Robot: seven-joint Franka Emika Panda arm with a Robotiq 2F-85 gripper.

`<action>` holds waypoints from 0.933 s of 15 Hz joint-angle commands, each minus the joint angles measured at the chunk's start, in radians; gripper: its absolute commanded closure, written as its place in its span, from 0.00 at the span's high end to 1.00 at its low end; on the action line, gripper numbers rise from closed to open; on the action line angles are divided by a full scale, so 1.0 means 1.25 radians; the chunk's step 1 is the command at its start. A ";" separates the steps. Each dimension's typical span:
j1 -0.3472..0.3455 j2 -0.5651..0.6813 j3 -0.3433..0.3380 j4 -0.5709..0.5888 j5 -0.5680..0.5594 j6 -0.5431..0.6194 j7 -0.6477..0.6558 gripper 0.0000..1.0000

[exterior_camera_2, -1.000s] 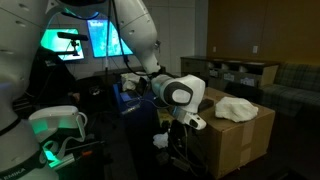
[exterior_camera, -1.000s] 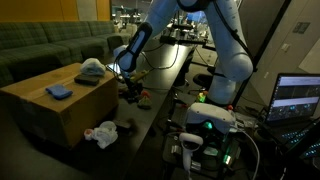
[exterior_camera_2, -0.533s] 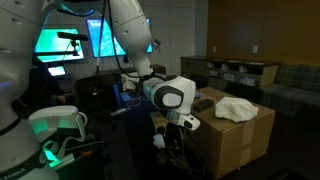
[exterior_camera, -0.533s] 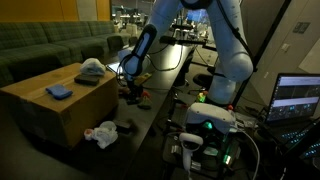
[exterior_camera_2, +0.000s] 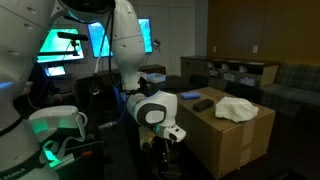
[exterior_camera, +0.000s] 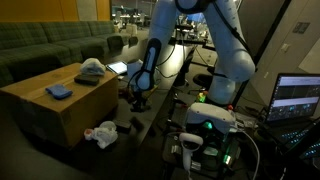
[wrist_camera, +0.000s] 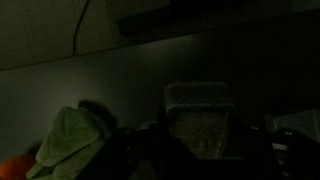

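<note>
In both exterior views my gripper (exterior_camera: 133, 103) (exterior_camera_2: 168, 142) hangs low beside the cardboard box (exterior_camera: 45, 112), below its top edge and near the dark tabletop. It is too dark and small there to show how the jaws stand or whether they hold anything. The wrist view is very dark: a pale rectangular mesh-like thing (wrist_camera: 200, 115) is held between the gripper's fingers, and a crumpled greenish cloth (wrist_camera: 70, 140) lies at the lower left. A white cloth (exterior_camera: 100, 133) lies on the tabletop at the foot of the box.
On the box top lie a blue cloth (exterior_camera: 60, 92), a white cloth (exterior_camera_2: 236, 108) and a dark flat item (exterior_camera_2: 203, 104). A lit laptop (exterior_camera: 296, 98) stands beside the robot base (exterior_camera: 210, 120). Green sofas (exterior_camera: 50, 45) stand behind.
The arm has swung away from the box's side and sunk lower, carrying the gripper down toward the tabletop. The cloths on the box and tabletop have not moved.
</note>
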 commanded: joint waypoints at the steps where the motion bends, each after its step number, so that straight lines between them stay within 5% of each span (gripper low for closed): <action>1: 0.096 0.044 -0.034 -0.002 0.020 0.087 0.073 0.32; 8: 0.263 0.124 -0.137 0.048 0.065 0.123 0.176 0.32; 14: 0.268 0.183 -0.198 0.093 0.093 0.107 0.181 0.32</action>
